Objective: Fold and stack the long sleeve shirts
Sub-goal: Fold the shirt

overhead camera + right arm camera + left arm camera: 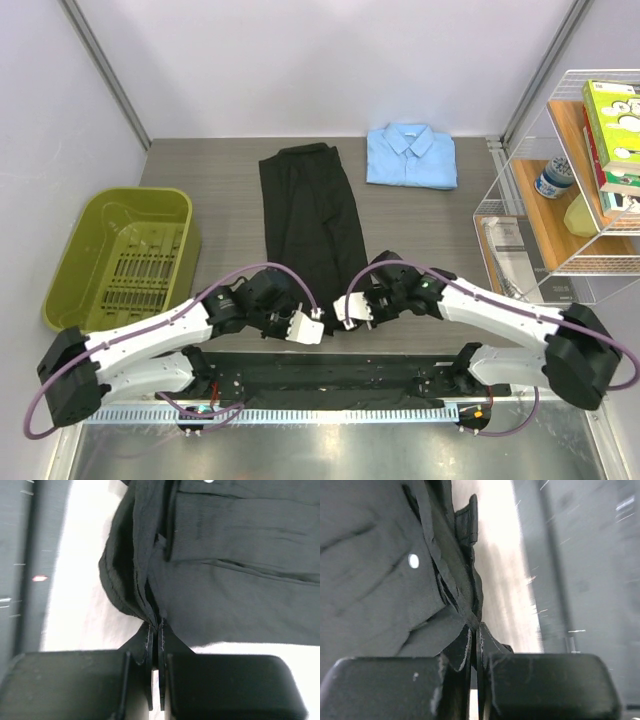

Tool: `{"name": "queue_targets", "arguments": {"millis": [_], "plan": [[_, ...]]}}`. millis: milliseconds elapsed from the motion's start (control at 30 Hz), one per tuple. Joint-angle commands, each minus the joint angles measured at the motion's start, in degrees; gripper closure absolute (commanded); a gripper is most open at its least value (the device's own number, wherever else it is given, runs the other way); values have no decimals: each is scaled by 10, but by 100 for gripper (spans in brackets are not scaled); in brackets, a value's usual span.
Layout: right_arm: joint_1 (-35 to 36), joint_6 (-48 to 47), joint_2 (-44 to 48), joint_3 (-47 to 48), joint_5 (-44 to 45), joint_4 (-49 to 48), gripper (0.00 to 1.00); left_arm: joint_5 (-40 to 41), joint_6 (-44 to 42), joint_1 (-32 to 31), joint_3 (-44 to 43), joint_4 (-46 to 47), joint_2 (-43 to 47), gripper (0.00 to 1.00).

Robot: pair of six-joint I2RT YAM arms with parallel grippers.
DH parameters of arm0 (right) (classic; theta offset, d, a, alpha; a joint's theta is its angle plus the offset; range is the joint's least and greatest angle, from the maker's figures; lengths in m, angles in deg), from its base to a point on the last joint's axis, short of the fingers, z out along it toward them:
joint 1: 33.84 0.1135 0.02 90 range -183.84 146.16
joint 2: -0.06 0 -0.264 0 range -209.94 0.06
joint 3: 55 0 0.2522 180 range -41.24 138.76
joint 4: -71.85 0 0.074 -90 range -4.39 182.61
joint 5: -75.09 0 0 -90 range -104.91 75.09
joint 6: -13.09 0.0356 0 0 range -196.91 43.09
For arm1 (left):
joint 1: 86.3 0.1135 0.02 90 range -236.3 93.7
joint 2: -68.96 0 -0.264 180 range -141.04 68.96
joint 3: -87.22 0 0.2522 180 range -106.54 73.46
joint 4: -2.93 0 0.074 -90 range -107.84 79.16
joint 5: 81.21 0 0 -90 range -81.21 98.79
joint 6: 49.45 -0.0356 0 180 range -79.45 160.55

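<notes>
Black shirt lying long and narrow at frame centre, blue shirt folded at upper right of centre, left gripper and right gripper each clenched on the black shirt's near edge

- The black shirt, in the middle of the table, is plain black with no pattern; a small white dot on it seems to be a button.
- The light blue shirt, at the far edge, is plain light blue.
- The table is a dull grey-brown.
- The bin, at the left edge, is olive green.
- The left gripper and the right gripper have black fingers.
- The left arm and the right arm are white with black joints, and their cables are purple.
</notes>
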Motion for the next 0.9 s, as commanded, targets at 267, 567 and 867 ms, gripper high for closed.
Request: {"name": "queue_targets", "arguments": {"millis": [267,567,867], "plan": [[-11,58,16,72,-22,92,99,-47,83,1,-61,-124,40,100],[-73,30,-38,172,-56,116,99,-58,46,79,-120,-141,1,100],[-159,-32,-198,334,-83,129,99,-104,-44,240,-277,-151,-169,100]]}}
